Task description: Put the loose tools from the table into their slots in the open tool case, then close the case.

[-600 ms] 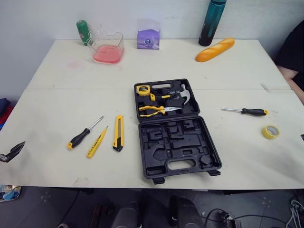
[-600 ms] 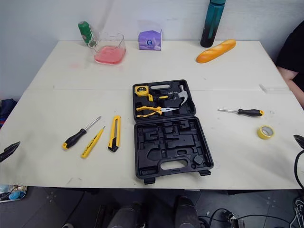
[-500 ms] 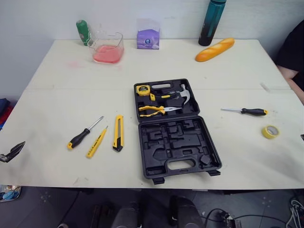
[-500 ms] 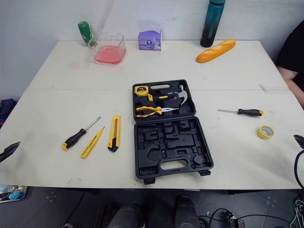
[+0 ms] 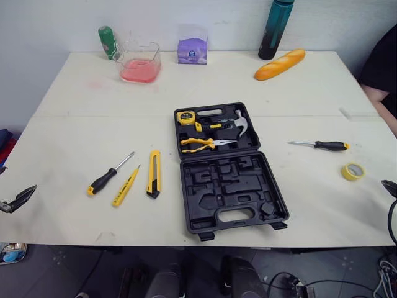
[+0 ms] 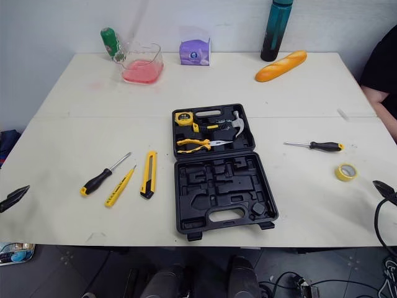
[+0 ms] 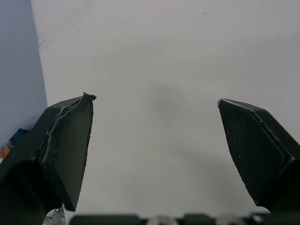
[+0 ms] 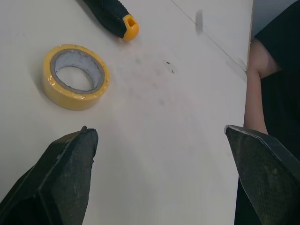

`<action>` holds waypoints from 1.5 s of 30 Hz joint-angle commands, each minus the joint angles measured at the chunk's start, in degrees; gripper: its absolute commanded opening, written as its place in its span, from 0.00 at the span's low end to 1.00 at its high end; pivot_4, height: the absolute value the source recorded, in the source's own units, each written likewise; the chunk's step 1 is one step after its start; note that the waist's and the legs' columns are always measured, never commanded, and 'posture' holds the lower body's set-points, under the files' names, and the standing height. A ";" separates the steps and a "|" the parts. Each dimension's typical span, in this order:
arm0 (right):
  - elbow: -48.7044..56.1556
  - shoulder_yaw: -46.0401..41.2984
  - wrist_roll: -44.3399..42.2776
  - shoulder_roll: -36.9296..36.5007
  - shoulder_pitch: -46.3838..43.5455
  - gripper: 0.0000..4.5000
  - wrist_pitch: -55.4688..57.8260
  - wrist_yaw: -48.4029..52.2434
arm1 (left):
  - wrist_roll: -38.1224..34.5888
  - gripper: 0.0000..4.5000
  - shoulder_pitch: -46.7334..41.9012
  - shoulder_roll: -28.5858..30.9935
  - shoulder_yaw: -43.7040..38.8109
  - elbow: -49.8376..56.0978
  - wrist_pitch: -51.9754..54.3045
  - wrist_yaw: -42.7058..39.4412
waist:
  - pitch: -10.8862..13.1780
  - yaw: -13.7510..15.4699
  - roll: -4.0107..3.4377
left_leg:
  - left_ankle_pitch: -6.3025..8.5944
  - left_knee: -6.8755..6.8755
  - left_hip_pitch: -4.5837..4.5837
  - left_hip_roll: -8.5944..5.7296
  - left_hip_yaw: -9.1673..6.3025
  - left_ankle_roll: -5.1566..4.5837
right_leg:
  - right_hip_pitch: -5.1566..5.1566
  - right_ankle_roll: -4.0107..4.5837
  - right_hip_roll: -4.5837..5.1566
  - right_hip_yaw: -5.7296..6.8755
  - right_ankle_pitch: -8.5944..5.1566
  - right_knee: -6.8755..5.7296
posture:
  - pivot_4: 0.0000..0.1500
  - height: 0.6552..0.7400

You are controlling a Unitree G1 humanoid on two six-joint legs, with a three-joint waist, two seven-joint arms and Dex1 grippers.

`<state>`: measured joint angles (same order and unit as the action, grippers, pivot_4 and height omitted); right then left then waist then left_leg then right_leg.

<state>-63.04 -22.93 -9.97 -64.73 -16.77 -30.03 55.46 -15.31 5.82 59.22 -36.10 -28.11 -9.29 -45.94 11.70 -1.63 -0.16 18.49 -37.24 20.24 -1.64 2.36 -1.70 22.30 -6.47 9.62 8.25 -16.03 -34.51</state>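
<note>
Black tool case (image 5: 232,186) open at frame centre; tape measure (image 5: 185,117), hammer (image 5: 239,123) and pliers (image 5: 201,144) slotted. Still loose: black-handled screwdriver (image 5: 108,175), yellow screwdriver (image 5: 126,186) and utility knife (image 5: 153,174) left of case; slim screwdriver (image 5: 322,145) and tape roll (image 8: 75,77) at right. Left fingers (image 7: 65,140) spread over bare table (image 5: 74,124), well apart from tools. Right fingers (image 8: 65,164) spread, tape roll near.

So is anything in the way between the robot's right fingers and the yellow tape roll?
Nothing visible. The right fingers are open near the yellow roll of tape, with bare cream table between them. The screwdriver's black-and-yellow handle lies beyond the roll, out of the path.
</note>
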 commanded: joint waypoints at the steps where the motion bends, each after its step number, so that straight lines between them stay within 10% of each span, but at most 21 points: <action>1: -0.21 -0.57 -0.54 -0.78 -0.47 1.00 -1.19 -0.18 | -1.17 0.99 0.93 0.00 -2.72 2.11 0.57 0.00 | 0.00 0.00 0.00 | 0.00 0.00 0.00 0.00 0.01 0.00 | 0.01 0.00 0.00 -0.02 0.00 0.00 | 1.00 0.94; 20: 0.29 -0.10 -2.06 1.19 -2.91 1.00 0.17 3.61 | -1.95 0.99 2.28 -2.51 -2.36 11.36 5.69 -0.12 | 0.00 0.01 0.01 | 0.04 -0.03 -0.01 0.13 0.32 0.00 | 0.14 0.05 -0.11 -0.46 0.03 -0.01 | 1.00 0.94; 30: 17.32 4.59 -4.50 7.65 -5.41 1.00 9.80 11.02 | -3.01 0.99 -5.74 -5.99 9.25 30.17 17.64 1.47 | -0.01 0.18 0.02 | 0.07 -0.22 0.02 0.24 0.34 0.04 | 0.14 0.11 -0.20 -0.62 0.07 -0.18 | 1.00 0.94; 33: 25.39 7.58 -5.01 11.43 -5.69 0.82 14.80 10.68 | -2.99 0.81 -10.71 -9.14 16.07 35.79 24.52 4.49 | -0.01 0.26 0.02 | 0.07 -0.25 0.04 0.25 0.35 0.04 | 0.15 0.11 -0.26 -0.58 0.07 -0.17 | 1.00 0.94; 40: 29.12 13.82 -0.97 16.32 -8.60 0.00 18.52 7.73 | -2.13 0.06 -19.82 -14.64 27.36 39.72 37.23 7.46 | -0.01 0.77 0.02 | 0.09 -0.61 0.15 0.27 0.34 0.01 | 0.16 0.10 -0.64 -0.59 0.08 -0.30 | 1.00 0.94; 45: 27.35 17.94 3.37 19.74 -14.15 0.00 20.04 3.17 | -0.16 0.01 -23.64 -17.94 34.66 40.32 40.72 7.67 | -0.02 0.91 0.04 | 0.14 -0.82 0.15 0.46 0.40 0.10 | 0.15 0.13 -0.98 -0.71 0.21 -0.30 | 1.00 0.94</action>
<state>-35.91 -4.95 -7.70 -44.73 -29.15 -10.68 60.35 -16.77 -16.62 41.40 -2.43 11.01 30.95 -38.75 11.68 -0.72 -0.12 18.64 -38.05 20.41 -1.15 2.77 -1.58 22.48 -6.33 8.60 7.54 -15.82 -34.80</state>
